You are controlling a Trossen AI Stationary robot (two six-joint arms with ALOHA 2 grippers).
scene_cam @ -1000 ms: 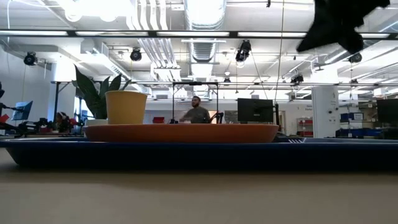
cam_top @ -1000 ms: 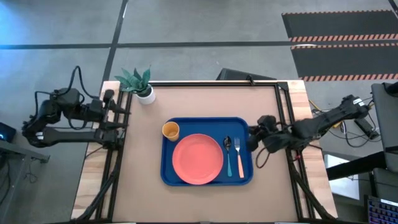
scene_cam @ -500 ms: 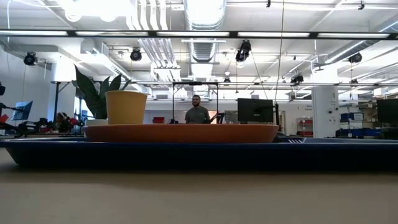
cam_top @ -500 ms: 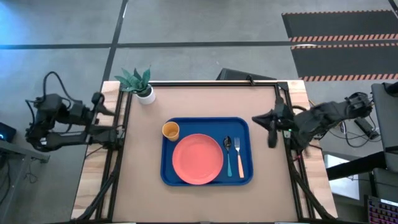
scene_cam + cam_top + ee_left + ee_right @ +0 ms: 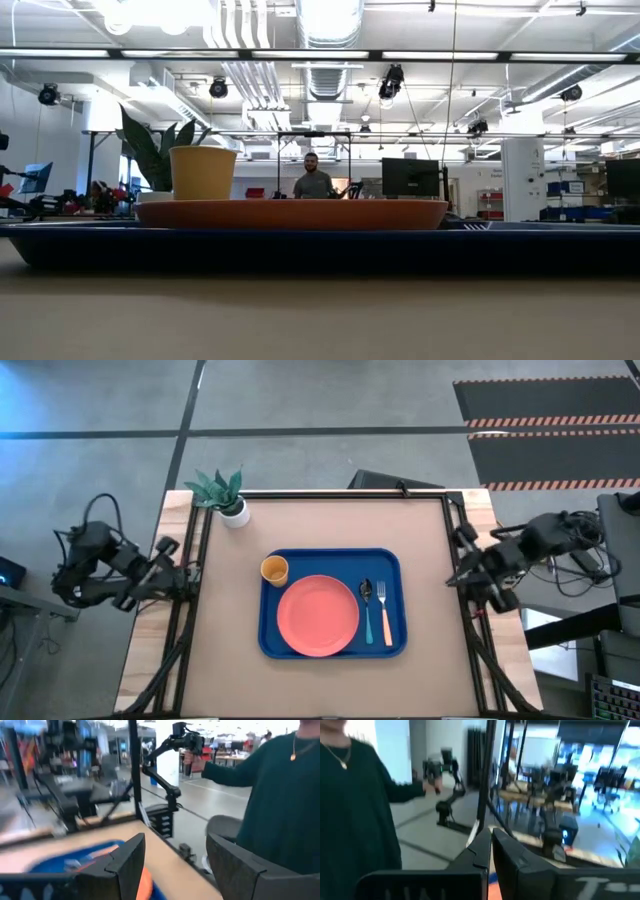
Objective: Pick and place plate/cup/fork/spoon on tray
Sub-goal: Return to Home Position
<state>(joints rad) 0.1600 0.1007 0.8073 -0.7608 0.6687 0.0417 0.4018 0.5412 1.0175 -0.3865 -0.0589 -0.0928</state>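
The fork [image 5: 384, 613] lies on the tray [image 5: 330, 557] with its long axis running from the table's far edge toward its near edge, silver tines toward the far side and pale handle toward the near side; the spoon [image 5: 367, 610] lies parallel just beside it, bowl toward the far side, blue handle toward the near side, between the fork and the plate [image 5: 318, 615]; the plate sits flat in the middle of the tray, with the cup [image 5: 274, 570] upright just beside it in the tray's far left corner; the tray's long side runs left to right across the tan table [image 5: 330, 520]; a potted plant [image 5: 225, 493] stands at the far left corner; the left gripper [image 5: 172, 867] sits off the table's left edge, jaws half open; the right gripper [image 5: 491, 852] sits at the right edge, jaws nearly closed on nothing; beyond lie grey floor, ceiling ducts and lights, a distant person [image 5: 313, 180], and a nearer person in dark green [image 5: 280, 805]
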